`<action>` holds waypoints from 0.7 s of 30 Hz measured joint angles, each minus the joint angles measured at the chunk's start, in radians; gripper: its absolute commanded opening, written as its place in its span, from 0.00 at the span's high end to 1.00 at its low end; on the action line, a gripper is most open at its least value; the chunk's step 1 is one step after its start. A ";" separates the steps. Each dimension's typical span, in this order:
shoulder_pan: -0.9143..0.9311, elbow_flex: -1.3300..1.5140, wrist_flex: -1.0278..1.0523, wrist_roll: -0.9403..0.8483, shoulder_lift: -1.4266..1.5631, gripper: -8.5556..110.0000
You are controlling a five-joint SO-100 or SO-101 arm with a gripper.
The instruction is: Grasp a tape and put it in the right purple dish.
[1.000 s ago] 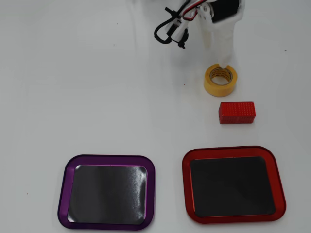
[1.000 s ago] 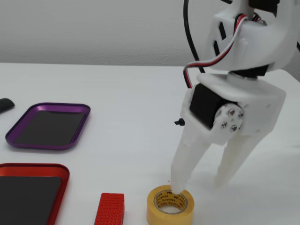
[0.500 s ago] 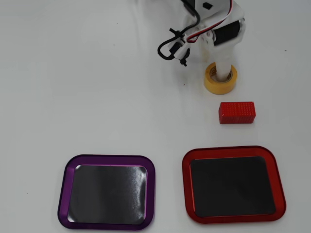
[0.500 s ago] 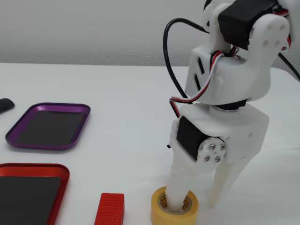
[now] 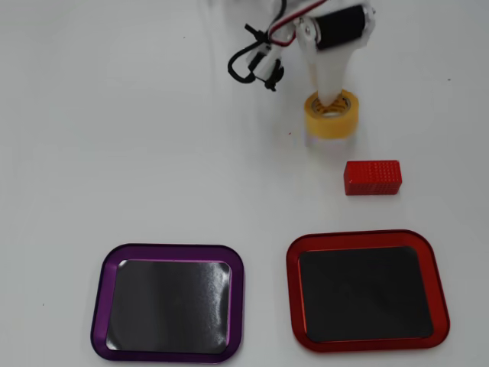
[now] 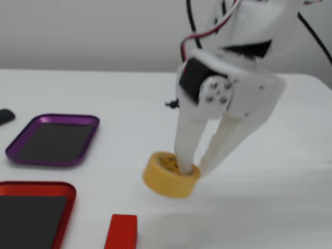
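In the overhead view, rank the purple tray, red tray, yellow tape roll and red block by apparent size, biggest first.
1. Red-rimmed metallic tray, slightly larger than the purple one.
2. Purple-rimmed metallic tray.
3. Yellow masking tape roll and red textured rectangular block: similar footprints, too close to rank. The white tool covers part of the roll.

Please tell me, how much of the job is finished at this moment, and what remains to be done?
Done: the gripper has closed on the yellow tape roll, one finger inside the core and one outside. In hand: in the fixed view the roll appears tilted and raised off the white table, so the lift seems to be starting. Left: carrying it to the purple dish, which holds nothing; the red block and red dish are untouched.
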 measured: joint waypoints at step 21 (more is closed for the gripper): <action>0.420 0.854 -0.916 -0.466 0.640 0.93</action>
